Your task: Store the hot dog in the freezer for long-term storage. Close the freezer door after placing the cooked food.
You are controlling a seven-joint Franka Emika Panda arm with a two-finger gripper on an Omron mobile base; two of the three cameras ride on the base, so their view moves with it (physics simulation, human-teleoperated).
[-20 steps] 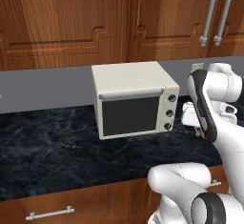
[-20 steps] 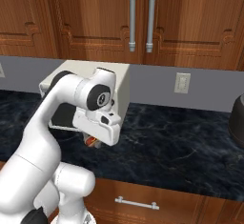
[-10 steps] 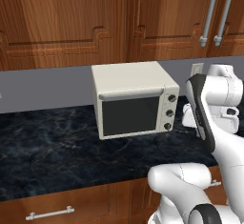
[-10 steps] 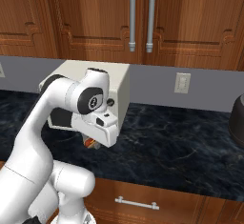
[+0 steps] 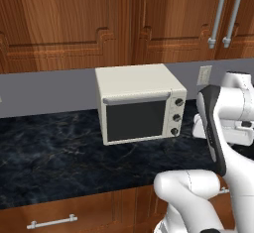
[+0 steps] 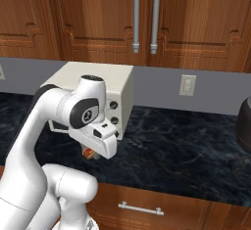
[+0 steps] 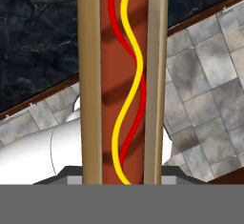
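Note:
The hot dog, a tan bun with a red sausage and yellow and red squiggles, stands lengthwise up the middle of the hand view. My gripper is shut on its lower end. In the right base view the gripper points down under the white hand, just in front of the microwave, with a bit of the hot dog peeking out below. In the left base view the hand hangs at the right, above the counter's front edge. The freezer and the freezer door are out of view.
A cream microwave stands on the dark marble counter against the grey wall. Wooden wall cabinets hang above, drawers sit below. A dark pot is at the right edge. Tiled floor lies beneath the hand.
The hand with the hot dog has swung slightly lower and nearer the counter's front edge. The grip holds, and the base and microwave have stayed put.

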